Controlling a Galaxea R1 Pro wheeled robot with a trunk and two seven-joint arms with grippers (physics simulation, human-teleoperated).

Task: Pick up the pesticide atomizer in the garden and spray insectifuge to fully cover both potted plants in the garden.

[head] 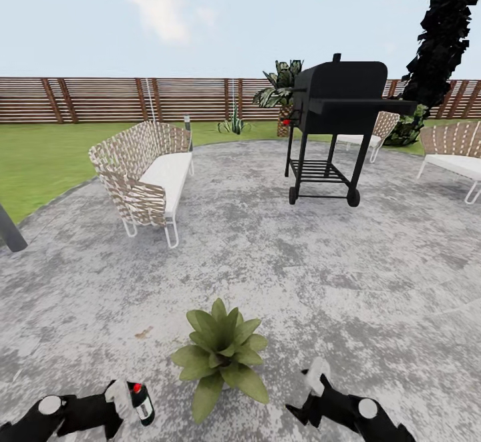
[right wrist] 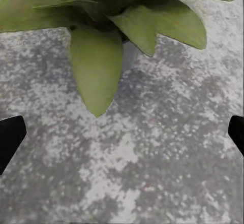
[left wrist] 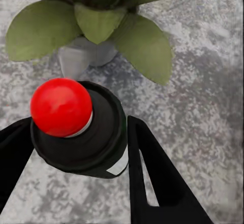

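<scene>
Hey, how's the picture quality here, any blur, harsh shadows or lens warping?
Head view: flat daylight, faint shadows, the paving curves as through a wide lens. Left wrist view: the atomizer is soft-edged up close. Right wrist view: the potted plant and paving look blurry.

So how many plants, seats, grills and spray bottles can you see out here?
Plants: 5, potted plant, striped-leaf shrub, spiky plant, dark tree, green bush
Seats: 3, bench, far chair, right chair
Grills: 1
Spray bottles: 1, pesticide atomizer
Total: 10
</scene>
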